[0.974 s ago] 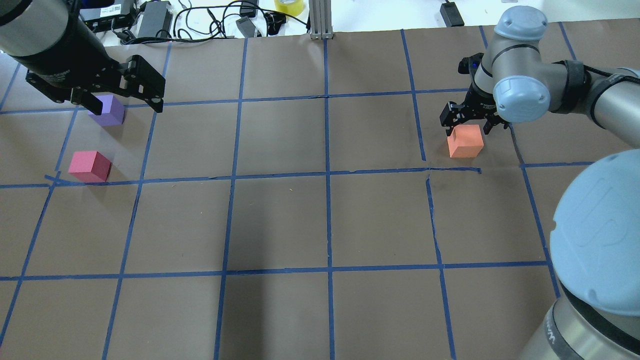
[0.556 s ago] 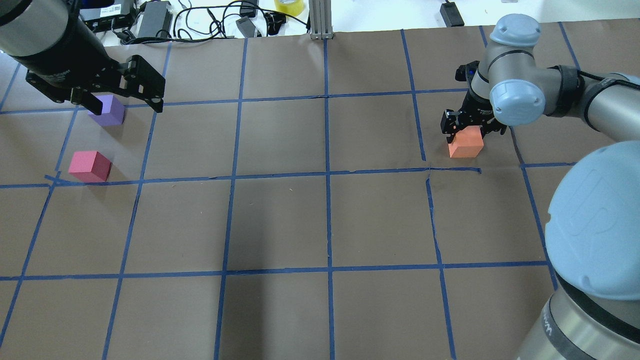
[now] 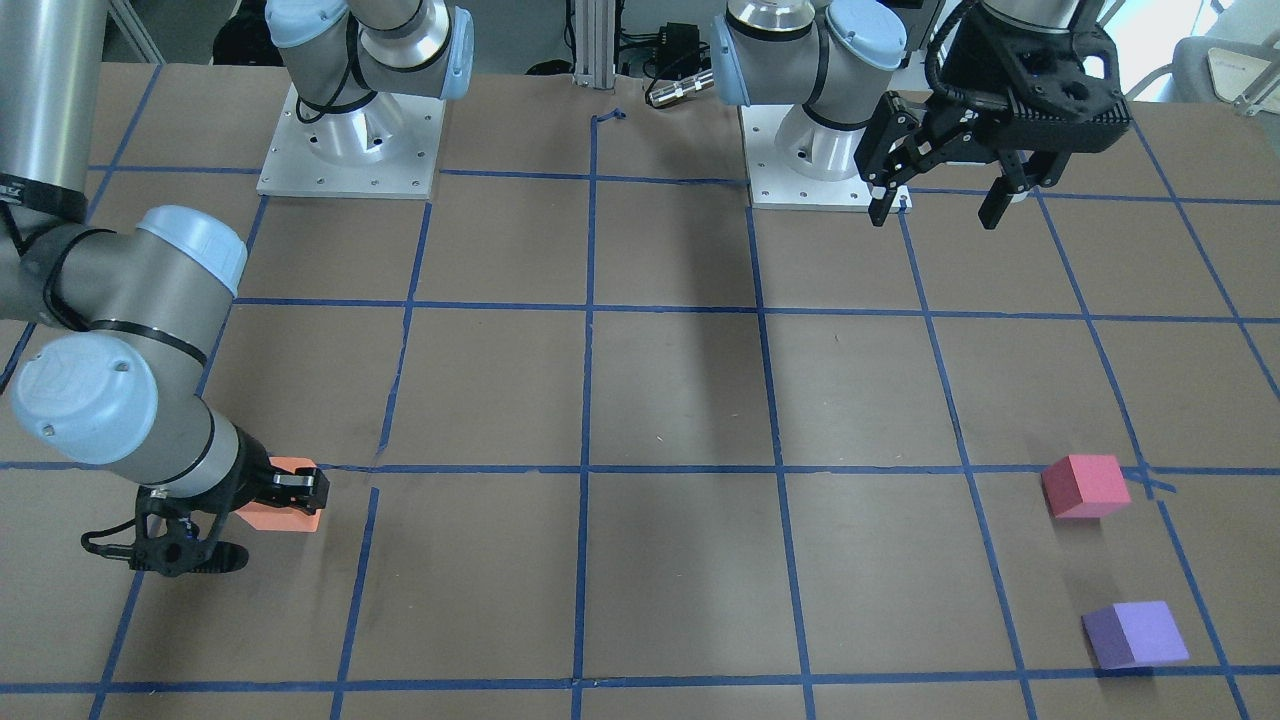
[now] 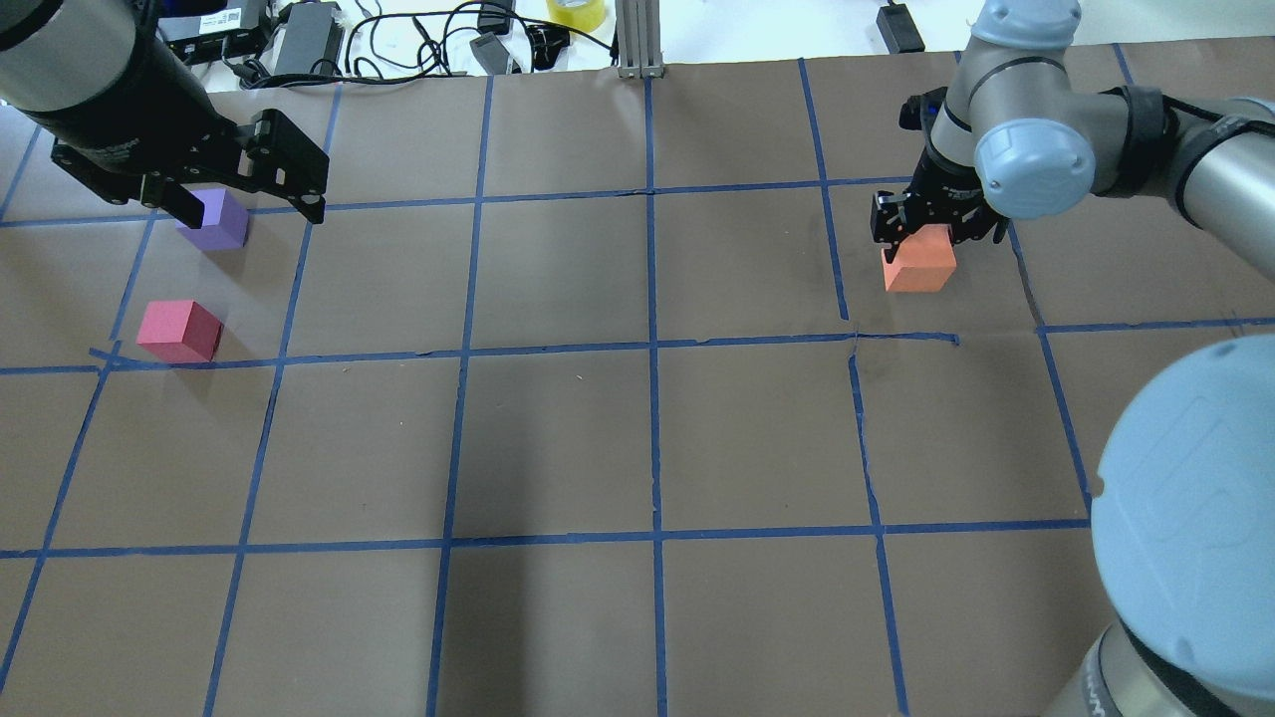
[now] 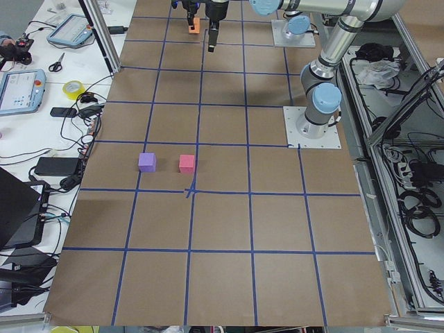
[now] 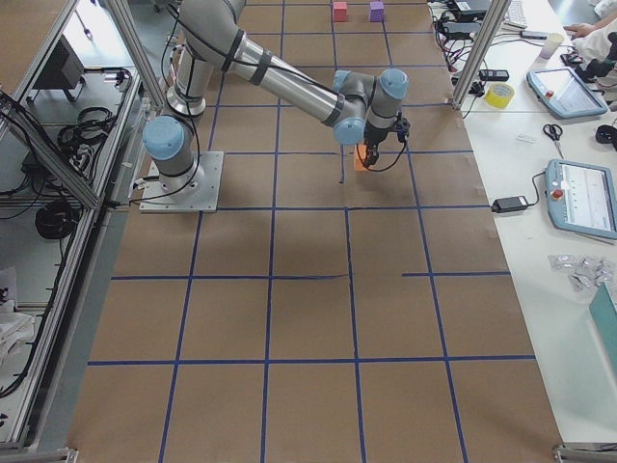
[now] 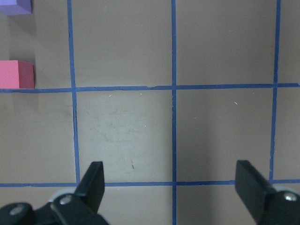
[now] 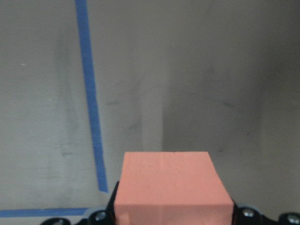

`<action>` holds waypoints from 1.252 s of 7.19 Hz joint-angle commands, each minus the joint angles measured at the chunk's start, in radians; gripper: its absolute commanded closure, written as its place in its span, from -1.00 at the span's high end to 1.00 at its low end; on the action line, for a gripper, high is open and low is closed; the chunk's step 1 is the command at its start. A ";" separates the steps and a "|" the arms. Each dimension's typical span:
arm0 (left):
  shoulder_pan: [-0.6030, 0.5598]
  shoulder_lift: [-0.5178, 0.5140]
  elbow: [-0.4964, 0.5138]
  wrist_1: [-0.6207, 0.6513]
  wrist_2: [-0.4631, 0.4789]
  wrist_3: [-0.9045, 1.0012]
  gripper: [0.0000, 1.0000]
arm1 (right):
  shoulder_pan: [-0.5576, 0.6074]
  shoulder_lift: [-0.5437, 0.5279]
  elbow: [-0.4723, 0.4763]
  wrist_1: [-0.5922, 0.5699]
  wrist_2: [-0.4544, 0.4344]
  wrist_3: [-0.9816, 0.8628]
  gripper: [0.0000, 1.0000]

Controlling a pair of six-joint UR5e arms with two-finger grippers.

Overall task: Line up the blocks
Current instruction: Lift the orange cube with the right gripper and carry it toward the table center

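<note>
The orange block (image 4: 918, 266) is held between the fingers of my right gripper (image 4: 928, 239), far right on the table; the right wrist view shows the block (image 8: 171, 187) between the jaws, close over the brown paper. It also shows in the front view (image 3: 285, 512). The purple block (image 4: 219, 221) and the pinkish-red block (image 4: 179, 331) sit apart at the far left, also seen in the front view as purple (image 3: 1135, 635) and pinkish-red (image 3: 1085, 486). My left gripper (image 4: 247, 204) hangs open and empty high above the table, its near finger overlapping the purple block in the overhead view.
Blue tape lines divide the brown paper table (image 4: 558, 438) into squares. Cables, power bricks and a yellow tape roll (image 4: 576, 10) lie past the far edge, beside an aluminium post (image 4: 637, 40). The arm bases (image 3: 350, 140) stand on the robot's side.
My right gripper closed on the orange block and lifted it a little. The left arm, purple and pinkish-red blocks have not moved.
</note>
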State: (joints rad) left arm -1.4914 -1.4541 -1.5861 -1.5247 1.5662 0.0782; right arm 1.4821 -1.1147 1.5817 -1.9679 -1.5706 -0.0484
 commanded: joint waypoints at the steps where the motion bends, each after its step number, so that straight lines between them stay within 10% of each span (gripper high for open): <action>1: 0.000 0.000 0.000 0.000 0.000 0.000 1.00 | 0.192 -0.016 -0.115 0.076 0.010 0.201 -1.00; 9: 0.000 0.001 0.000 0.000 0.000 -0.002 1.00 | 0.489 0.318 -0.364 -0.024 0.038 0.351 -1.00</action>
State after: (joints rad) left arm -1.4911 -1.4540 -1.5861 -1.5248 1.5661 0.0767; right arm 1.9499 -0.8340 1.2256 -1.9552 -1.5330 0.2785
